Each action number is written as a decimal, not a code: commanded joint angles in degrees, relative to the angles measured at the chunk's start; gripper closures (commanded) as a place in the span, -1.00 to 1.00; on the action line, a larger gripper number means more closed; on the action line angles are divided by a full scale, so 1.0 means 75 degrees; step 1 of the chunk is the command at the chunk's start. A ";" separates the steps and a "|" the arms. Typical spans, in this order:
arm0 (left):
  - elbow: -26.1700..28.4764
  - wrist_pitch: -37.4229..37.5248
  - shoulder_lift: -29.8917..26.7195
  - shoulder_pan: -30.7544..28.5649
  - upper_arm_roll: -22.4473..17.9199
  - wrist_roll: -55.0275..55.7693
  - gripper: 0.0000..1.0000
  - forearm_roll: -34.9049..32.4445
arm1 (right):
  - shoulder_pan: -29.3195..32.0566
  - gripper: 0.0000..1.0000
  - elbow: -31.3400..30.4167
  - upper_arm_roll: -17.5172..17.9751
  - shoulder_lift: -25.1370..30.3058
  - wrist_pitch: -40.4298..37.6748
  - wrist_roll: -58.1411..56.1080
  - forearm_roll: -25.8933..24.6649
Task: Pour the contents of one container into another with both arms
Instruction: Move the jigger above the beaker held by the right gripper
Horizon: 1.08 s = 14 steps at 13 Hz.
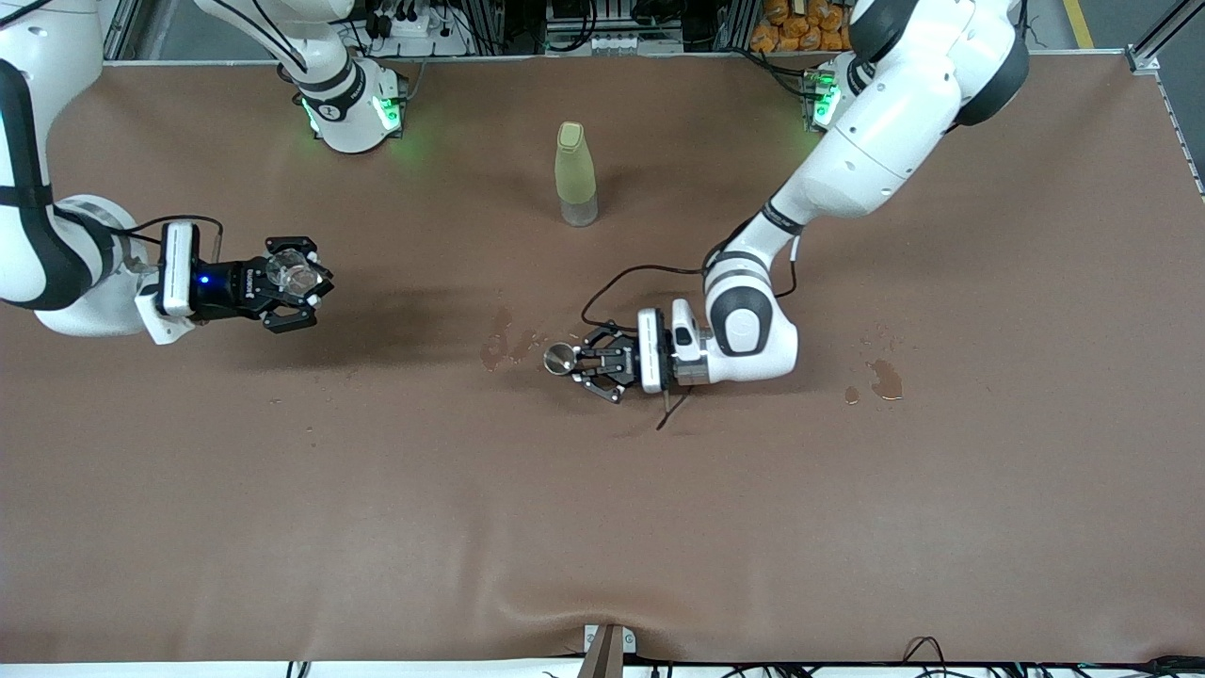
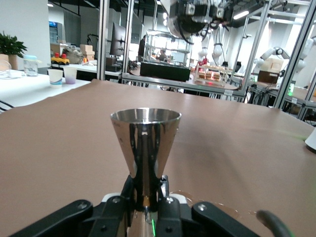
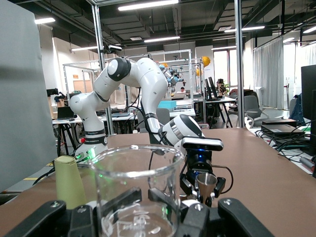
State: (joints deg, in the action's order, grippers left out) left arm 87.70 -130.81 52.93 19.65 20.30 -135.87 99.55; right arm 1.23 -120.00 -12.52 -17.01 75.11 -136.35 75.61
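Left gripper low over table's middle, clamped on stemmed steel cup; cup upright, mouth up. Right gripper at right arm's end, pinching clear glass beaker, upright too. Wide bare tablecloth between them. Yellow-green bottle stands upright, farther from camera. Wet stains beside cup.
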 commanded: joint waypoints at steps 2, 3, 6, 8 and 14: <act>-0.0489 -0.0452 0.0161 0.0706 -0.0129 -0.0024 1.00 0.0483 | -0.1007 1.00 -0.0687 -0.0475 0.0370 0.0449 0.0168 0.0721; -0.0560 -0.0557 0.0173 0.0882 -0.0129 -0.0013 1.00 0.0566 | -0.1206 1.00 -0.0746 -0.0475 0.0370 0.0590 0.0168 0.0862; -0.0689 -0.0687 0.0220 0.1270 -0.0176 -0.0012 1.00 0.0718 | -0.1873 1.00 -0.0968 -0.0440 0.0370 0.1046 0.0110 0.1423; -0.0736 -0.0851 0.0220 0.1399 -0.0176 -0.0012 1.00 0.0941 | -0.2388 1.00 -0.1097 -0.0405 0.0358 0.1339 0.0039 0.1880; -0.0936 -0.1121 0.0220 0.1740 -0.0188 -0.0001 1.00 0.1282 | -0.3317 1.00 -0.1683 0.0472 0.0264 0.2488 -0.0687 0.3767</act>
State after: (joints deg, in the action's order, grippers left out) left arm 82.29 -138.35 54.04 31.81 19.58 -135.76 107.33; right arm -23.17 -129.74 -11.37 -16.56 91.90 -139.50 99.43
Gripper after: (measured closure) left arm 0.789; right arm 0.850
